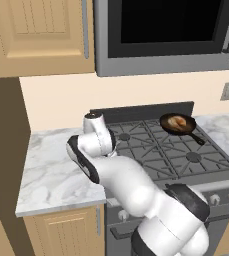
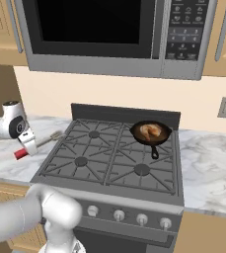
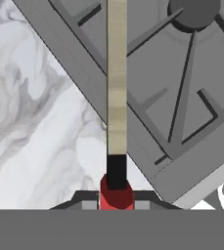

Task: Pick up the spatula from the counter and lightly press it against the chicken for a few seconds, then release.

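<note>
Nearest the lens, pinched firmly by the gripper: red butt of the spatula, reaching out over counter and stove grate. Chicken well apart, in the skillet on a back burner (to the right). Carry level, lower the blade flat onto the meat, press gently; held at the far end, so easy to lever too hard. Nothing legible; microwave keypad too small to read.

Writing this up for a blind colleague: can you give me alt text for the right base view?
The pincer grips a red-handled spatula over the marble counter left of the stove. A chicken piece sits in a black pan on the back right burner, below a microwave.
</note>
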Motion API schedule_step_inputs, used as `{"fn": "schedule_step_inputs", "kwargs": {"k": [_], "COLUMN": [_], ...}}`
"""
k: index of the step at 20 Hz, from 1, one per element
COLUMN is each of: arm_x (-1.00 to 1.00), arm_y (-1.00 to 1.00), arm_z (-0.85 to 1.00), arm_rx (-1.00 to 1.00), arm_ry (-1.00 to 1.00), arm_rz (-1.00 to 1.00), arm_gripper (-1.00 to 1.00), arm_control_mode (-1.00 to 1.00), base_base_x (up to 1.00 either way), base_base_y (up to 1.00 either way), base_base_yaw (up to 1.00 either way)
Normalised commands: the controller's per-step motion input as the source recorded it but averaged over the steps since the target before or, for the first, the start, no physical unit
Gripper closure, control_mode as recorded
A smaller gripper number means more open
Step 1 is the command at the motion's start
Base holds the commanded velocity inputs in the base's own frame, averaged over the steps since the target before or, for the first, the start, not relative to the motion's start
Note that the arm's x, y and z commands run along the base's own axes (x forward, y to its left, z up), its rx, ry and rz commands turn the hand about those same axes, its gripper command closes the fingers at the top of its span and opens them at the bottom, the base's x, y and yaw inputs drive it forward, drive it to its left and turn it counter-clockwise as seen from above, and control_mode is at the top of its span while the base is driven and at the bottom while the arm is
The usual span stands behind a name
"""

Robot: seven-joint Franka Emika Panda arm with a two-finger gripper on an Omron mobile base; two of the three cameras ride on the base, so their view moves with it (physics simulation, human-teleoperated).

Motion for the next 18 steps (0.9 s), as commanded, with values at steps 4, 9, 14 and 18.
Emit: {"fn": "schedule_step_inputs", "kwargs": {"k": [4, 9, 14, 18], "arm_x": [0.0, 0.01, 0.14, 0.34], "arm_y": [-0.57, -0.63, -0.64, -0.6], "arm_z": [0.33, 0.31, 0.24, 0.14], "arm_rx": [0.0, 0.02, 0.04, 0.08], "arm_ry": [0.0, 0.0, 0.01, 0.06], "arm_rz": [-0.03, -0.06, -0.08, -0.08], "arm_gripper": [1.0, 1.0, 1.0, 1.0], "arm_control_mode": [-1.0, -1.0, -1.0, -1.0], "base_base_x": [0.0, 0.0, 0.0, 0.0], "base_base_y": [0.0, 0.0, 0.0, 0.0], "base_base_yaw": [0.0, 0.0, 0.0, 0.0]}}
